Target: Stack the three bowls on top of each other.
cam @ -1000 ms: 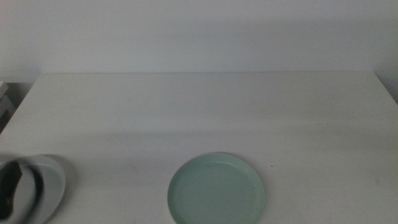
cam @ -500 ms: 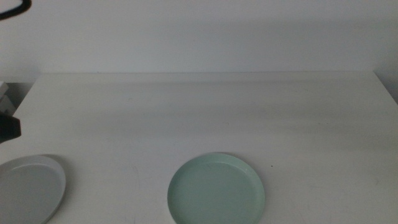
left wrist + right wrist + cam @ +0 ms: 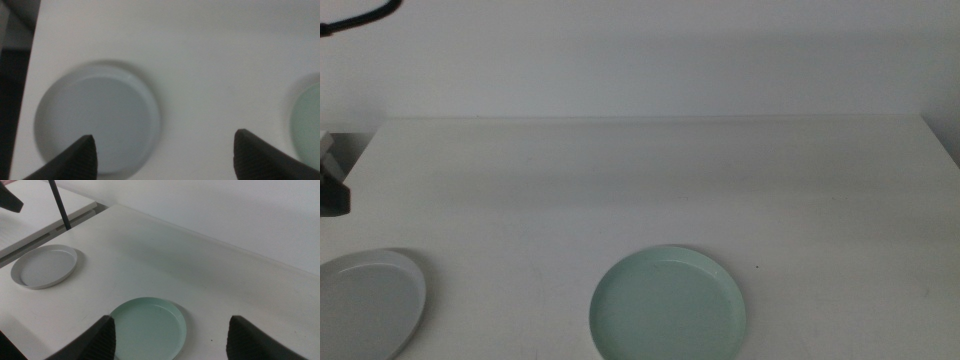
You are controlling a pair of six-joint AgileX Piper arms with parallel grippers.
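White table (image 3: 650, 180) fills the view. Mint bowl (image 3: 667, 305) sits near-centre; grey bowl (image 3: 365, 305) lies at the near left edge, well apart from it. Left gripper (image 3: 165, 155) hangs above the grey bowl, jaws spread, empty. Right gripper (image 3: 170, 337) waits over the near edge, jaws spread too.

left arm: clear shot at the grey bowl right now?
Probably yes. The left gripper hangs above the table with jaws wide open, the grey bowl bare beneath it. Nothing lies in or on it; the green bowl sits well apart.
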